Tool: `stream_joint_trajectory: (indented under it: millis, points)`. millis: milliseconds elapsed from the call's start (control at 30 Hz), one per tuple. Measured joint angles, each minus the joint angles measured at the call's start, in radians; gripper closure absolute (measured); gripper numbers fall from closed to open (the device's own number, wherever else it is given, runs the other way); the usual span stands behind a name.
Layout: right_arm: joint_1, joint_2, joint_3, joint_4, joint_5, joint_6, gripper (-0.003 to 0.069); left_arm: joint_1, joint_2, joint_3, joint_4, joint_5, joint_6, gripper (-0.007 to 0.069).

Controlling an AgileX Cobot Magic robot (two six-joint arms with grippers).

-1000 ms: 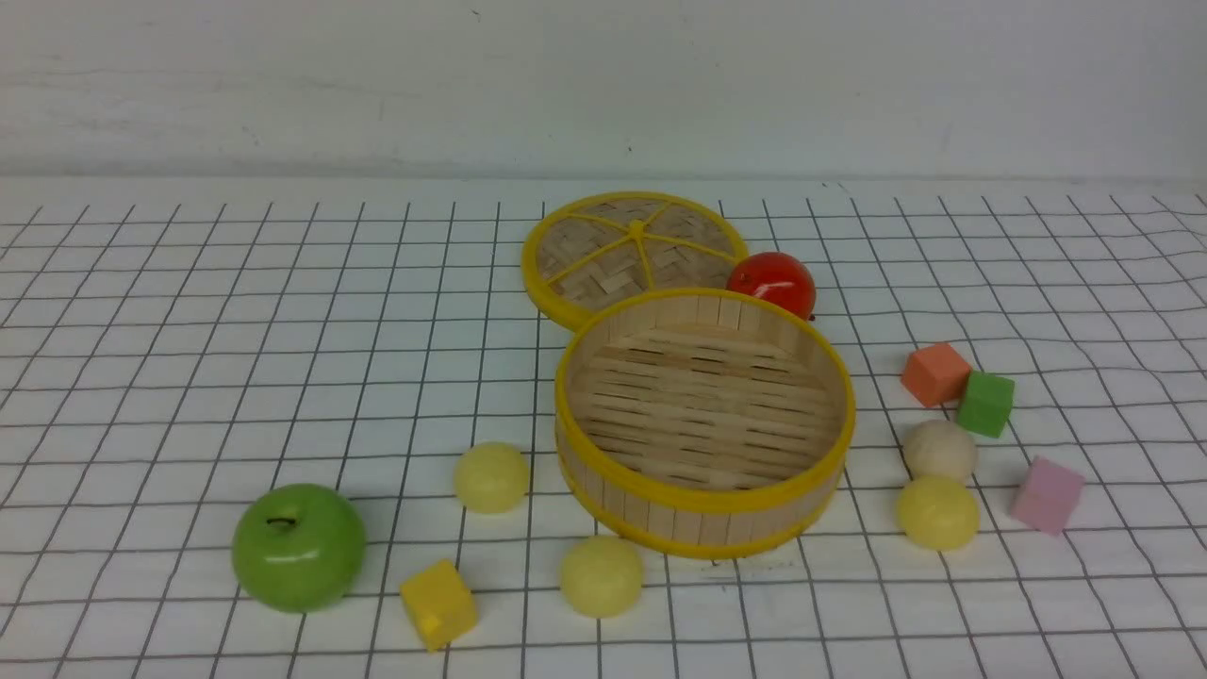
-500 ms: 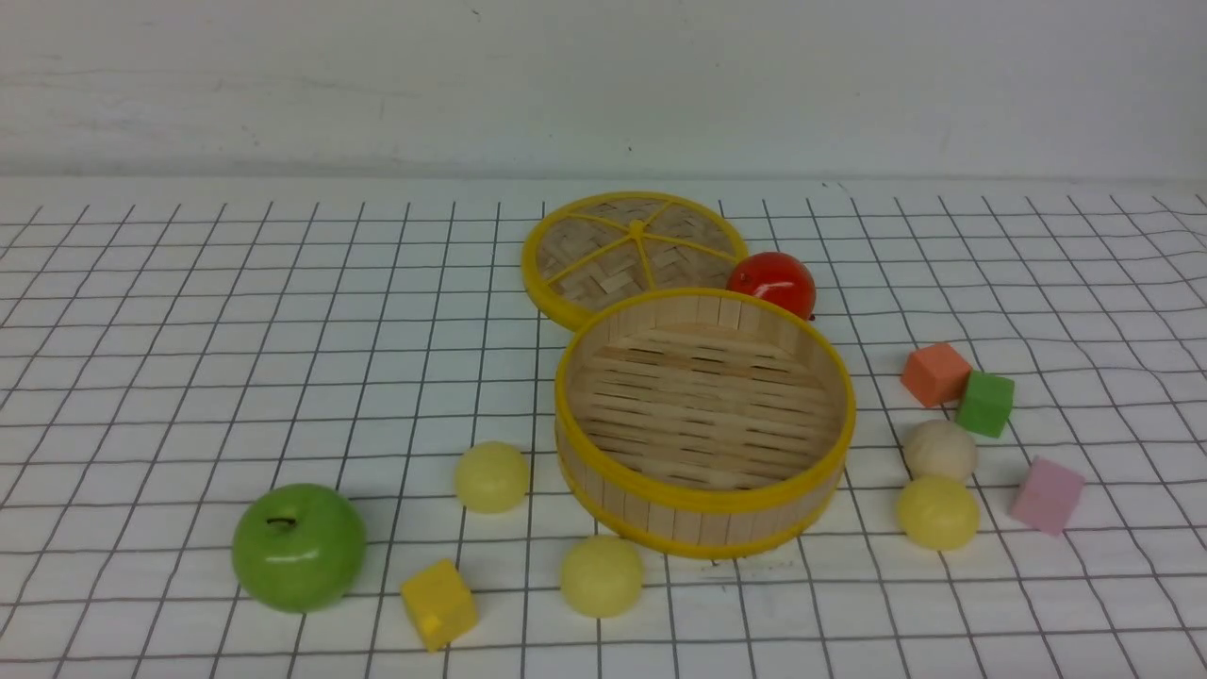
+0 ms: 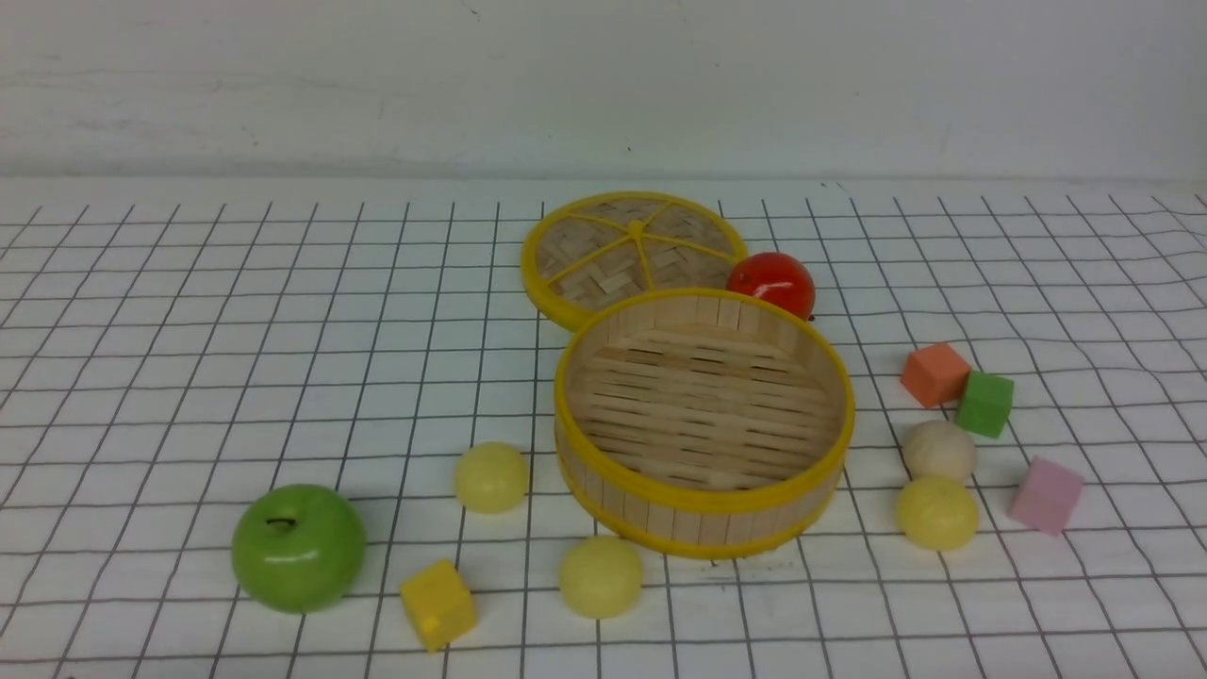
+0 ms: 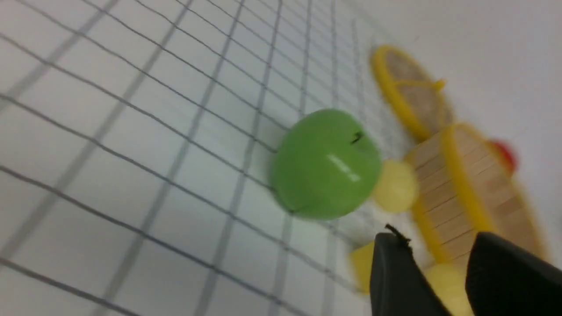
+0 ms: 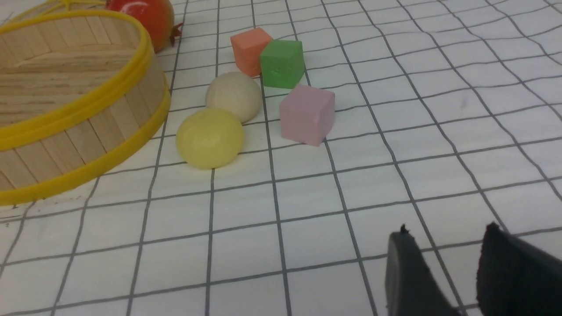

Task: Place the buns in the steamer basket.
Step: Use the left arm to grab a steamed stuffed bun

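Observation:
The steamer basket (image 3: 700, 524) stands empty mid-table. Two pale yellow buns (image 3: 491, 477) (image 3: 601, 576) lie at its left and front. To its right, a third yellow bun (image 3: 937, 512) touches an off-white bun (image 3: 939, 450). Neither gripper shows in the front view. My left gripper (image 4: 439, 245) is open and empty, short of the apple, with one bun (image 4: 445, 281) seen beyond its gap and the basket (image 4: 439, 184) behind. My right gripper (image 5: 448, 237) is open over bare cloth, well apart from the yellow bun (image 5: 210, 138) and the off-white bun (image 5: 233, 95).
A green apple (image 3: 299, 547) and a yellow cube (image 3: 438, 603) sit front left. The woven lid (image 3: 634, 247) and a red fruit (image 3: 771, 283) lie behind the basket. Orange (image 3: 934, 373), green (image 3: 985, 404) and pink (image 3: 1046, 494) cubes crowd the right-hand buns.

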Motion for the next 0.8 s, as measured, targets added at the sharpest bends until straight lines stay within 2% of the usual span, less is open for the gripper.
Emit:
stream_joint_trajectory:
  millis: [33,67,133,233,300,333,367,400,500,567,600,700,800]
  points:
    - [0.0,0.0,0.0,0.0,0.0,0.0,0.042,0.0,0.0,0.0,-0.105,-0.043,-0.038,0.0386]
    - [0.0,0.0,0.0,0.0,0.0,0.0,0.042,0.0,0.0,0.0,-0.142,-0.075,-0.043,0.0386]
    - [0.0,0.0,0.0,0.0,0.0,0.0,0.042,0.0,0.0,0.0,-0.185,-0.15,-0.04,0.0389]
    - [0.0,0.0,0.0,0.0,0.0,0.0,0.042,0.0,0.0,-0.056,-0.224,-0.129,-0.038,0.0429]
    - [0.0,0.0,0.0,0.0,0.0,0.0,0.042,-0.007,0.027,-0.183,-0.211,-0.012,0.042,0.0498]
    - [0.0,0.0,0.0,0.0,0.0,0.0,0.042,-0.008,0.027,-0.183,-0.207,0.002,0.054,0.0498]
    - [0.0,0.0,0.0,0.0,0.0,0.0,0.042,-0.011,0.058,-0.256,-0.182,0.077,0.122,0.0535]
    - [0.0,0.0,0.0,0.0,0.0,0.0,0.042,-0.017,0.159,-0.406,-0.128,0.237,0.235,0.0608]
    - [0.0,0.0,0.0,0.0,0.0,0.0,0.042,-0.017,0.348,-0.582,-0.055,0.512,0.321,0.0638]
    - [0.0,0.0,0.0,0.0,0.0,0.0,0.042,-0.017,0.445,-0.649,-0.029,0.6,0.333,0.0638]
    - [0.0,0.0,0.0,0.0,0.0,0.0,0.042,-0.017,0.56,-0.715,-0.003,0.705,0.341,0.0638]
    - [0.0,0.0,0.0,0.0,0.0,0.0,0.042,-0.017,0.775,-0.805,0.036,0.77,0.389,0.0638]
    - [0.0,0.0,0.0,0.0,0.0,0.0,0.042,-0.047,0.979,-0.862,0.041,0.751,0.46,0.0638]
